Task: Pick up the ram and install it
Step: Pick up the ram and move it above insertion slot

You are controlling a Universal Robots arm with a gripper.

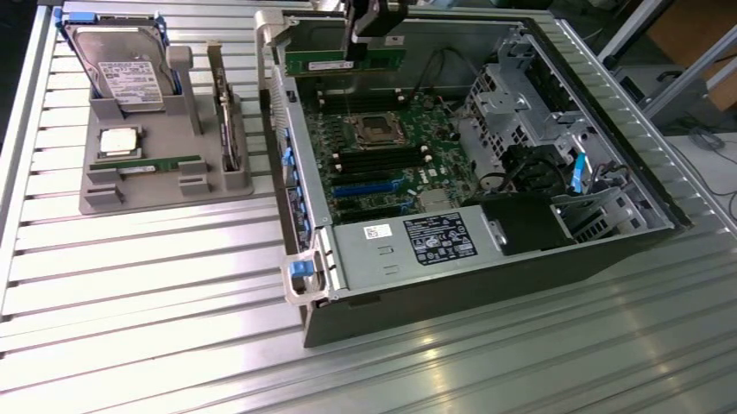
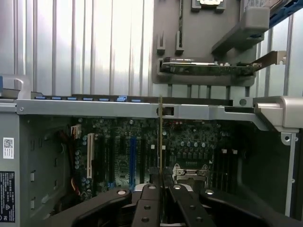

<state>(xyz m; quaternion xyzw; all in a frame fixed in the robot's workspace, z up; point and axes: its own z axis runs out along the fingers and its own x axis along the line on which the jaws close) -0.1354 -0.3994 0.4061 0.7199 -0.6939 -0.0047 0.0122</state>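
My gripper [image 1: 371,36] hangs over the far end of the open computer case [image 1: 484,259], shut on the ram [image 1: 345,62], a long green stick held level above the motherboard [image 1: 381,147]. In the wrist view the ram [image 2: 161,137] shows edge-on as a thin line rising from between the black fingers [image 2: 147,203] of the gripper [image 2: 161,189]. It is above the board, apart from the long black slots [image 1: 374,162] near the processor socket [image 1: 377,129]. A second, matching ram stick [image 1: 159,166] lies in the grey holder [image 1: 150,194].
At the exterior view's left, the grey holder also carries a hard drive [image 1: 121,65], a square silver processor chip [image 1: 119,141] and an upright card [image 1: 227,121]. The case's metal rim [image 2: 94,108], drive cage [image 1: 513,95] and power supply [image 1: 415,241] surround the board.
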